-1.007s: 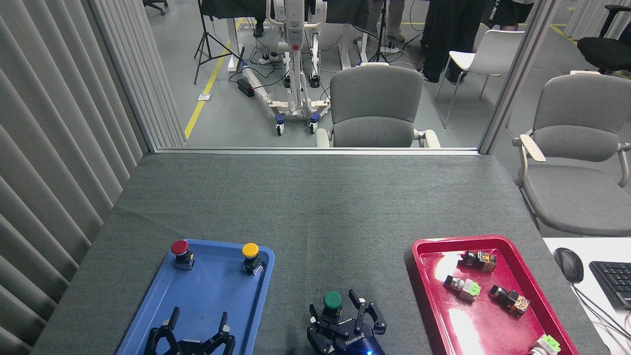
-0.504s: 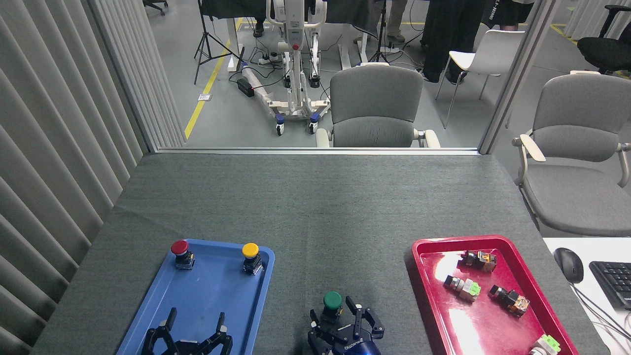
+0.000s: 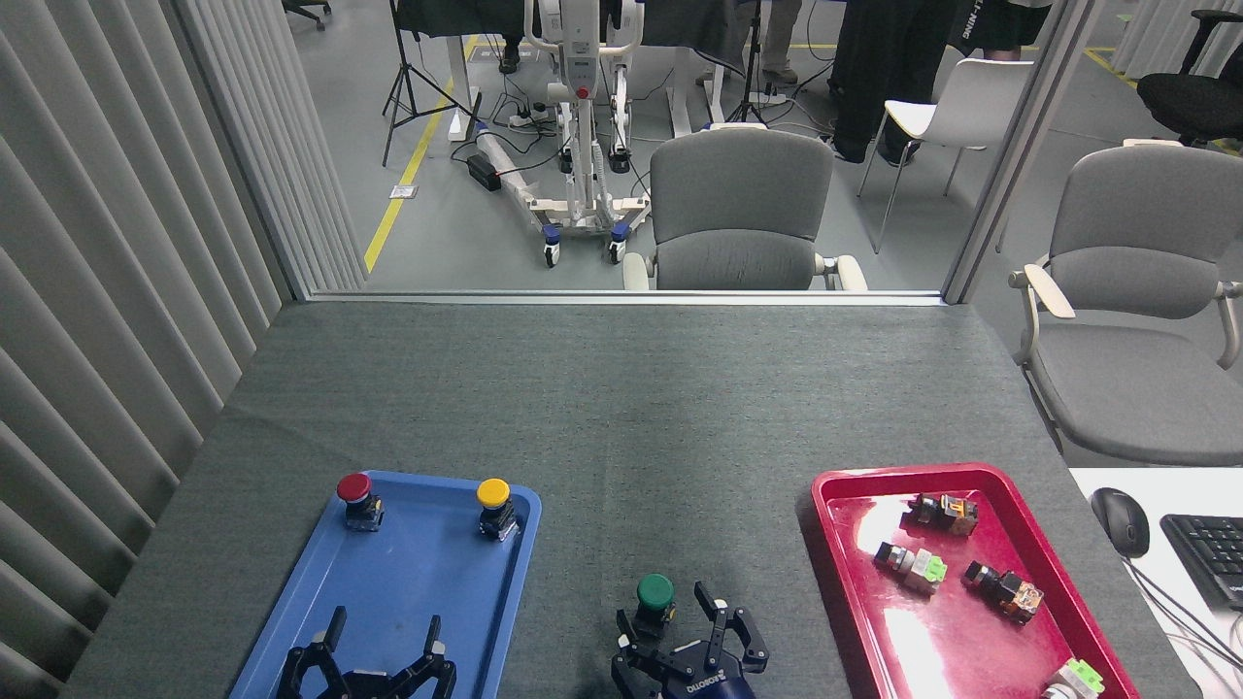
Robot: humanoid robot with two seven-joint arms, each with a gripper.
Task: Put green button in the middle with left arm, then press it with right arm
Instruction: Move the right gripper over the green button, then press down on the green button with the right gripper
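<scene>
Presently the green button (image 3: pixel 655 593) stands on the bare grey desk (image 3: pixel 621 427), between the blue tray (image 3: pixel 291 621) at its 9 o'clock and the red tray (image 3: pixel 835 544) at its 3 o'clock. Its long axis is vertical: cap up, black body down.

**Key relation.** The button lies at about 11 o'clock from the right gripper (image 3: pixel 685 629), between the open fingertips. Whether a finger touches the switch body cannot be told. The right fingers are spread wide and hold nothing. The left gripper (image 3: pixel 386 633) hangs over the near end of the blue tray, at the button's 8 o'clock and well apart from it. Its fingers are also wide and empty. The right arm is clearly the nearer.

**Judgement.** Placement in the middle appears complete; the press remains. The press calls for contact on top of the cap, along the vertical axis. A sideways touch could tip or slide the button.

**Count.**
- Green button: one.
- Red-capped button (image 3: pixel 353 488): one, on the blue tray.
- Yellow-capped button (image 3: pixel 493 493): one, on the blue tray.
- Trays: two.
- Small switch parts (image 3: pixel 913 566) in the red tray: four visible.
- Grippers: two.
</scene>
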